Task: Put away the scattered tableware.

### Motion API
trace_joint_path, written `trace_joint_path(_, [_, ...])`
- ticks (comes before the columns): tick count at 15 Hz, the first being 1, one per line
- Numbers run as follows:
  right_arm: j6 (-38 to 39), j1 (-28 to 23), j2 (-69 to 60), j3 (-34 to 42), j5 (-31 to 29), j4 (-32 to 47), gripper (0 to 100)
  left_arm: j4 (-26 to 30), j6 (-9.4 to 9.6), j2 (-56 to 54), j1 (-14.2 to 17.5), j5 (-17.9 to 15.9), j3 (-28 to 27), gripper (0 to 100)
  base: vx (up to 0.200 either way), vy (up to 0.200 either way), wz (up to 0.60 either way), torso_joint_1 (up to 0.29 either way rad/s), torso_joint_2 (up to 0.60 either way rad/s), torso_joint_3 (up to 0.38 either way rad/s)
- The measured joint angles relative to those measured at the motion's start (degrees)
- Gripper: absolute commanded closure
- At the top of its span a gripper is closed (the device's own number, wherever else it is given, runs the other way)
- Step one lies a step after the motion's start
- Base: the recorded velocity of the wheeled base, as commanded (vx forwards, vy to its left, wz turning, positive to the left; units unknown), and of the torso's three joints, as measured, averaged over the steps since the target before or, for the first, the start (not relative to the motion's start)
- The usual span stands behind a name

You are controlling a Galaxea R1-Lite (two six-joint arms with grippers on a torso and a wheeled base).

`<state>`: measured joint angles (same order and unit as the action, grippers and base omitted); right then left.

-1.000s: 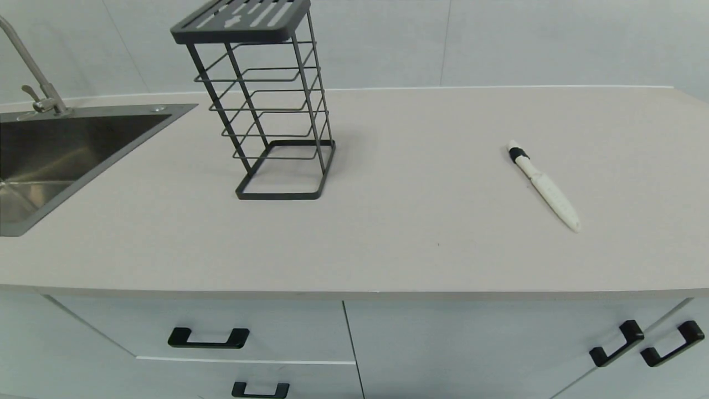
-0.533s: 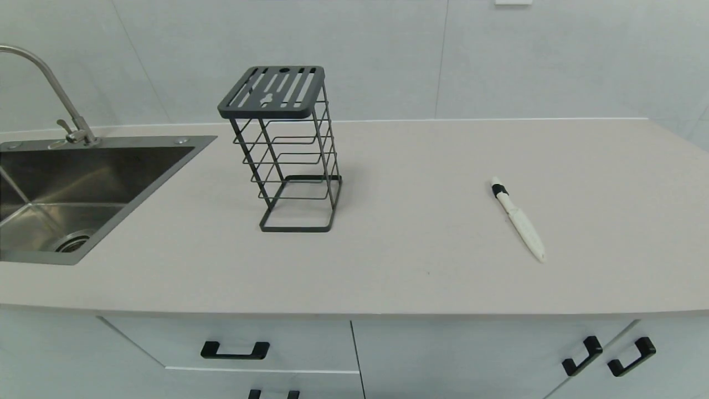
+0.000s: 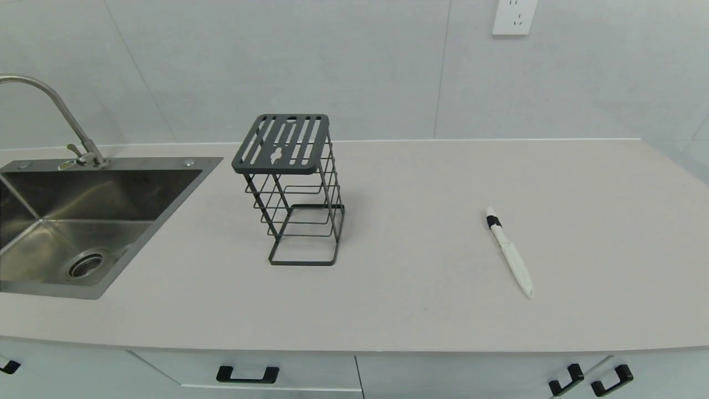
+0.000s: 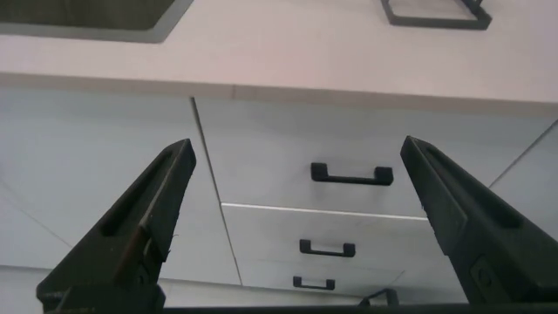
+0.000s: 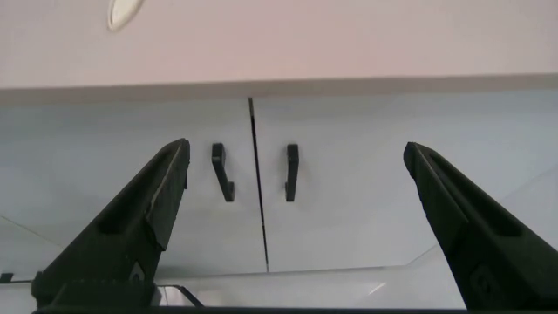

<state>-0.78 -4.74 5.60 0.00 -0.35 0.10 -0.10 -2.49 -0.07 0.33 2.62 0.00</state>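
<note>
While my left claw (image 4: 296, 150) and right claw (image 5: 295, 149) hang wide apart, the white knife (image 3: 508, 252) on the countertop (image 3: 421, 183), toward its front right corner, looks light, stiff and slick, so I'd pinch its middle.

Grey tiled wall (image 3: 332, 55) with an outlet (image 3: 514, 16) behind a beige counter (image 3: 415, 310).

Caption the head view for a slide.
A white knife lies on the countertop, apart from the black slotted rack standing beside the sink.
</note>
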Motion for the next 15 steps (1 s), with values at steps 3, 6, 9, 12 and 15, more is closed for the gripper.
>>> trace_joint_path(3, [0.0,0.0,0.0,0.0,0.0,0.0,0,0.02,-0.02,0.0,0.0,0.0,0.0,0,0.0,0.0,0.0,0.289,-0.56,-0.274])
trace_joint_path(6, [0.02,0.0,0.0,0.0,-0.07,0.0,0,0.07,-0.05,0.0,0.0,0.02,0.0,0,0.0,0.0,0.0,0.307,-0.59,-0.282])
trace_joint_path(9, [0.07,0.0,0.0,0.0,-0.09,0.0,0,0.02,-0.02,0.0,0.0,0.05,0.0,0,0.0,0.0,0.0,0.284,-0.55,-0.272])
trace_joint_path(12, [-0.01,0.0,0.0,0.0,-0.09,0.0,0,0.02,-0.05,0.0,0.0,0.06,0.0,0,0.0,0.0,0.0,0.214,-0.4,-0.198])
trace_joint_path(15, [-0.04,0.0,0.0,0.0,0.0,0.0,0,0.05,-0.05,0.0,0.0,0.06,0.0,0,0.0,0.0,0.0,0.032,-0.06,-0.029])
